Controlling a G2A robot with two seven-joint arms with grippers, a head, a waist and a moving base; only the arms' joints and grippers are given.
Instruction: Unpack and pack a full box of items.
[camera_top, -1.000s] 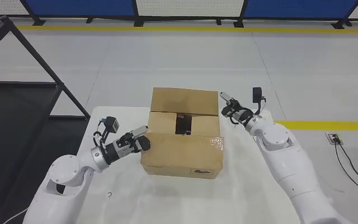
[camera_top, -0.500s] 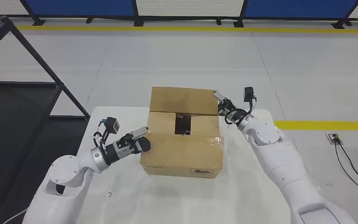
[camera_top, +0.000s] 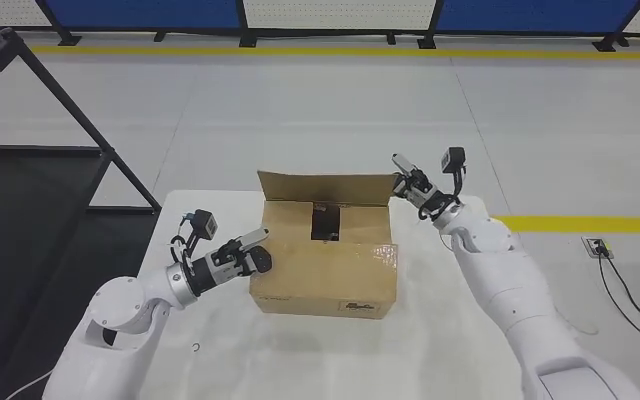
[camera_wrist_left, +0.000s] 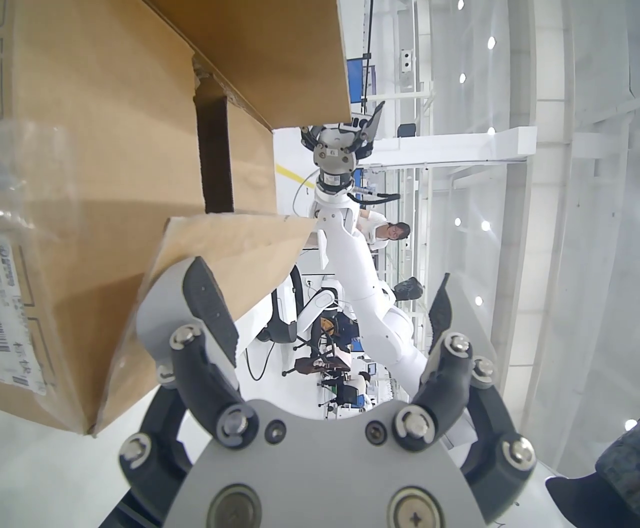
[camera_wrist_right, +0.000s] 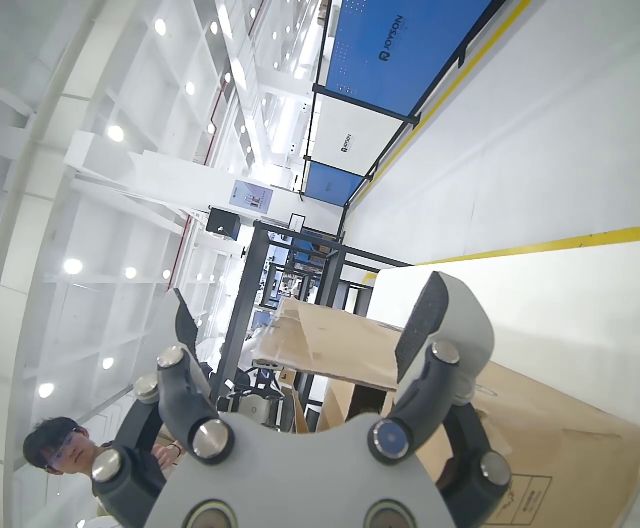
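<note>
Squarely in the middle of the white table (camera_top: 330, 355) sat the brown cardboard box (camera_top: 320, 278), a plain rectangular carton with a small printed label (camera_top: 362, 307) low on its near side. Its far flap (camera_top: 325, 187) stood upright, a flat matte sheet with a raw cut edge. The near flap tilted up too, and the short side flaps lay flat, with a dark rectangular gap (camera_top: 325, 222) in the middle.

The left gripper (camera_wrist_left: 320, 285) hung just beside the box's left end. Its two fingers were spread wide with nothing between them. Each finger was a curved grey shell faced with a black rubber pad, and the pads (camera_wrist_left: 207, 295) were pitted with small dots. One pad lay close against the cardboard, though whether it touched could not be told.

The right gripper (camera_wrist_right: 306, 295) was at the right upper corner of the upright flap, fingers likewise apart and gripping nothing. Contact with the flap could not be made out.
</note>
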